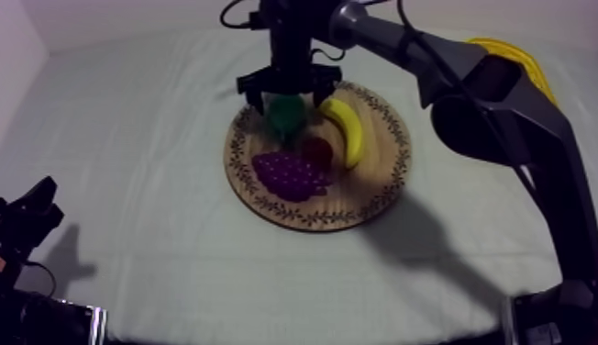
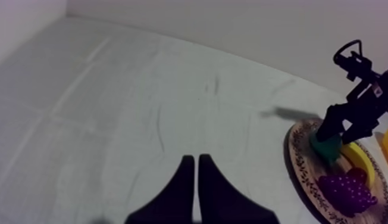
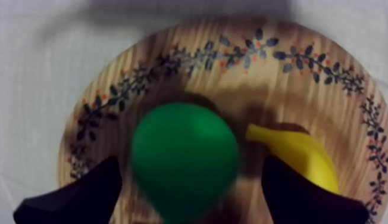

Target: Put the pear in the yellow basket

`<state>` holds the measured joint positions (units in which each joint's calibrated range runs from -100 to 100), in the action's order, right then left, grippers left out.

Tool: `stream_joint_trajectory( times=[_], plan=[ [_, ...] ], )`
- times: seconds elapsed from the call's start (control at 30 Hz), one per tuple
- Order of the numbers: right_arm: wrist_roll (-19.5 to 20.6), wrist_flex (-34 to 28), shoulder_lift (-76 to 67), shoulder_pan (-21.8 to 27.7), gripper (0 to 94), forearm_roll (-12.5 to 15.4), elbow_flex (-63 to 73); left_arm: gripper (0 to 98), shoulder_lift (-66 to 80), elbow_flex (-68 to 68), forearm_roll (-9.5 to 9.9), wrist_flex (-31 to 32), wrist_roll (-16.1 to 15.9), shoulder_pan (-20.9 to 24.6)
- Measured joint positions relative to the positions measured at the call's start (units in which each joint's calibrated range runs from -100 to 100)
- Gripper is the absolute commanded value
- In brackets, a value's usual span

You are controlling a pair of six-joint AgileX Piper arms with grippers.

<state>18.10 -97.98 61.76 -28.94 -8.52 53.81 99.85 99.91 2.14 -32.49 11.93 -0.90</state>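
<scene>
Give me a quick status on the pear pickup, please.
Right gripper open, straddling pear on board. Left gripper shut, over cloth. Banana close alongside pear.

Lab-like robot test bench: cloth-covered table [image 1: 128,165], bare white wall [image 2: 232,24], two black arms [image 1: 486,101], toy fruit [image 1: 344,128] on wooden board [image 1: 381,174].

I count one each: wooden board [image 1: 381,194], pear [image 1: 286,116], banana [image 1: 347,130], bunch of grapes [image 1: 289,174], small red fruit [image 1: 318,152], yellow basket [image 1: 528,55].

I've got the banana [image 1: 345,129] lying far right, grapes [image 1: 288,174] nearer and left, small red fruit [image 1: 316,150] tucked between them.
</scene>
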Motion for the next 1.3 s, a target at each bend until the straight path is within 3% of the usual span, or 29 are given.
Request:
stream_joint_trajectory(
  times=[0.13,0.33,0.47,0.8,1.3],
  plan=[
    [-0.1,0.0,2.2,0.1,61.8,-0.2,2.1,0.1,0.0,0.0,0.00,0.0,0.0,0.0],
    [-2.1,0.3,3.8,0.1,40.6,-0.8,3.9,0.1,0.0,0.0,0.00,0.0,0.0,0.0],
    [-3.1,0.5,4.1,0.1,33.5,-1.2,4.3,0.1,0.0,0.0,0.00,0.0,0.0,0.0],
    [-3.3,1.7,-1.0,0.2,32.0,-1.6,-1.3,0.1,0.0,0.0,0.00,0.0,0.0,0.0],
    [-5.3,-0.3,-26.9,2.0,31.6,-2.7,-15.5,0.1,0.0,0.0,0.00,0.0,0.0,0.0]
  ],
)
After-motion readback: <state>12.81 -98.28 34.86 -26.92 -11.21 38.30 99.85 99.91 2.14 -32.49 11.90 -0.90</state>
